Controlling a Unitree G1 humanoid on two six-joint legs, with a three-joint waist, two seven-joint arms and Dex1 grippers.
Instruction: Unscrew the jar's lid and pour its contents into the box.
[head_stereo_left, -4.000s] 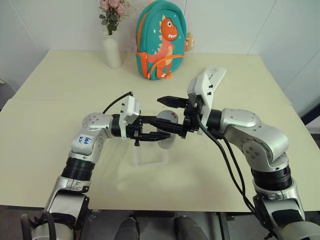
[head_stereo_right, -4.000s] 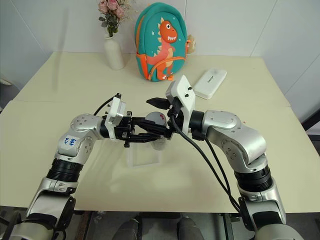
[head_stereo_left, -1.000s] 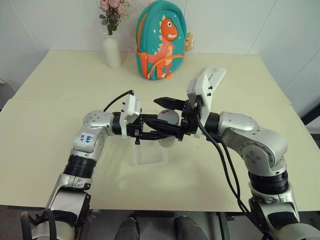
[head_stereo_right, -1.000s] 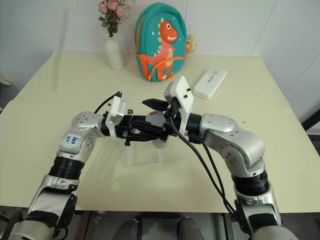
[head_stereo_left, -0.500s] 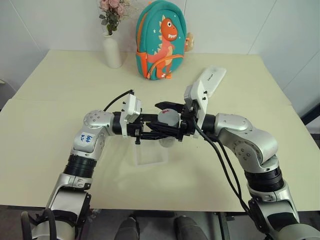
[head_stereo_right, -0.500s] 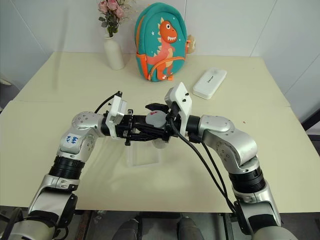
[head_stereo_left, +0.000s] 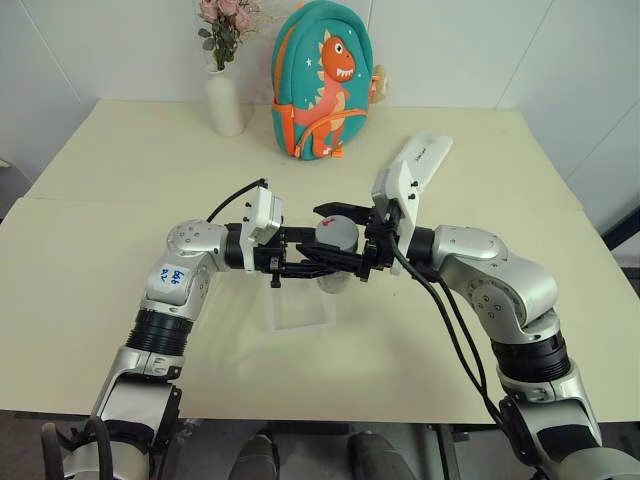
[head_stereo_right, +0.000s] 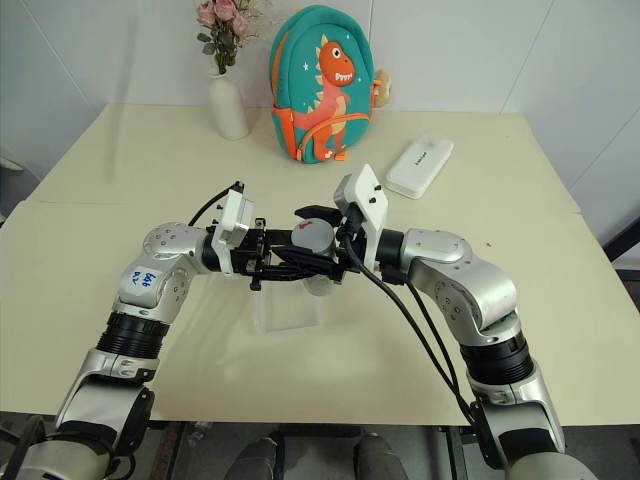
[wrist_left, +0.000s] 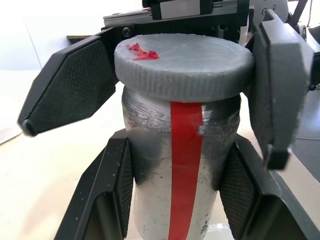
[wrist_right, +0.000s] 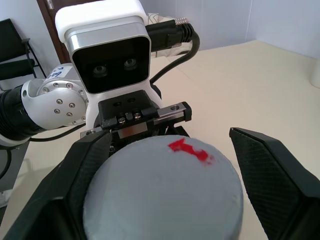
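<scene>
The small grey red-striped jar (wrist_left: 175, 165) is clamped by the left gripper (wrist_left: 175, 200) above the frosted box (head_stereo_left: 300, 310); its grey lid (wrist_right: 162, 195) is flanked by the spread right gripper (wrist_right: 170, 180); contents are hidden.

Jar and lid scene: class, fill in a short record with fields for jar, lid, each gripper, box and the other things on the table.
jar: upright, held above the box, red stripe
lid: on the jar, red mark on top
left gripper: shut on the jar body
right gripper: fingers open, either side of the lid
box: clear, on the table under the jar
background: dinosaur backpack, flower vase, white case
</scene>
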